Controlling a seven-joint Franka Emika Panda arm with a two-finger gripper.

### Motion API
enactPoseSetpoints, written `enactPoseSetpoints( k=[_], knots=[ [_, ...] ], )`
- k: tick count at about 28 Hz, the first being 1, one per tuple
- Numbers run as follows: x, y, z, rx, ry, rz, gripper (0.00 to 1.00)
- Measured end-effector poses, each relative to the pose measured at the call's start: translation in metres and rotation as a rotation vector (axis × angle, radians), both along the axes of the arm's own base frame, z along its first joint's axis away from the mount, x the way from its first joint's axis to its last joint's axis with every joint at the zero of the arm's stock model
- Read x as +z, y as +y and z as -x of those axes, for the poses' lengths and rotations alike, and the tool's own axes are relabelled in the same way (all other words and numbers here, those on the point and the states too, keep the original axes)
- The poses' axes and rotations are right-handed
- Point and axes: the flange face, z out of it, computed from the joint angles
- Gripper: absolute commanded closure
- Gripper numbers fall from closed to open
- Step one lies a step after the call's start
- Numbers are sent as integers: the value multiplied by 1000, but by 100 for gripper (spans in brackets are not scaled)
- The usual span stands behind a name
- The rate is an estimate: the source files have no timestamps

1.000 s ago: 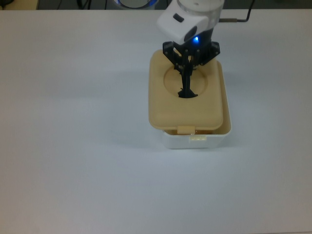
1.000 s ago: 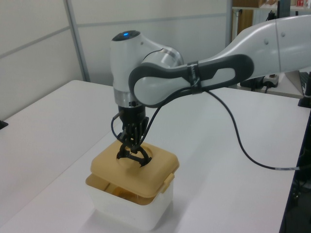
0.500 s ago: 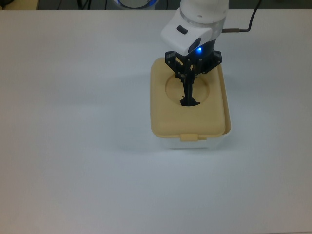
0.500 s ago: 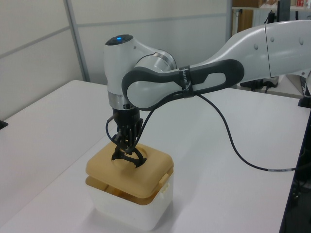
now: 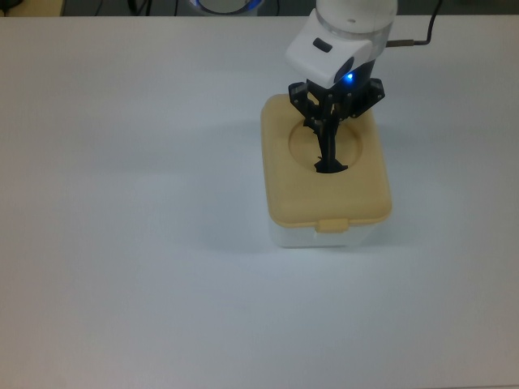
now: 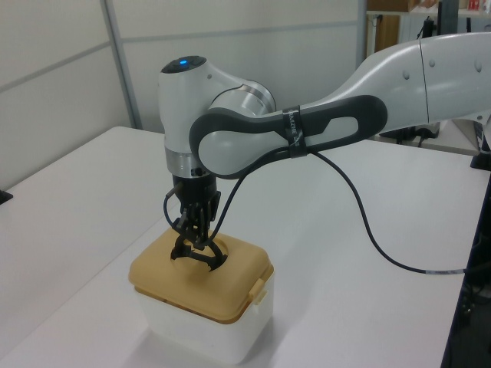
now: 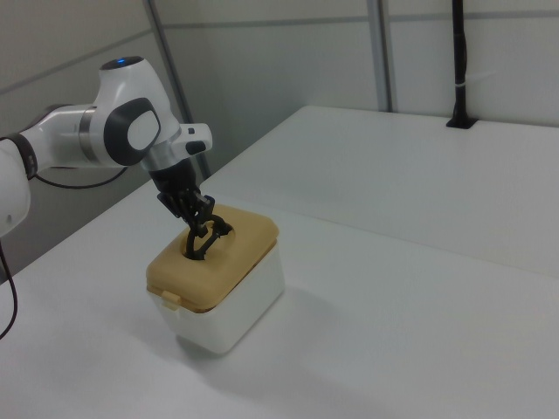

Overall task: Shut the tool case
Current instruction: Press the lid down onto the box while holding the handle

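Tool case lidded, long axis top view's vertical

Top view overhead; side views oblique (all sharing tool case).

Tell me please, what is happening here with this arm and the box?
A robot arm is closing a tool case on a white table. Its claw is above the round recess of the tan lid, at the black handle. The lid now sits over the white tub, roughly lined up with it, and one end tab hangs over the tub's near wall in the top view. Whether the lid is pressed fully home cannot be told.
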Motion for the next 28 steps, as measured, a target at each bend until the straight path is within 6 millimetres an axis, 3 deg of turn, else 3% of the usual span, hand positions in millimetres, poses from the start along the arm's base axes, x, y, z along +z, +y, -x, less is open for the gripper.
enactPoseSetpoints(
  k=[28],
  knots=[
    [-5, 1, 6, -6, 50, 18, 100]
  ],
)
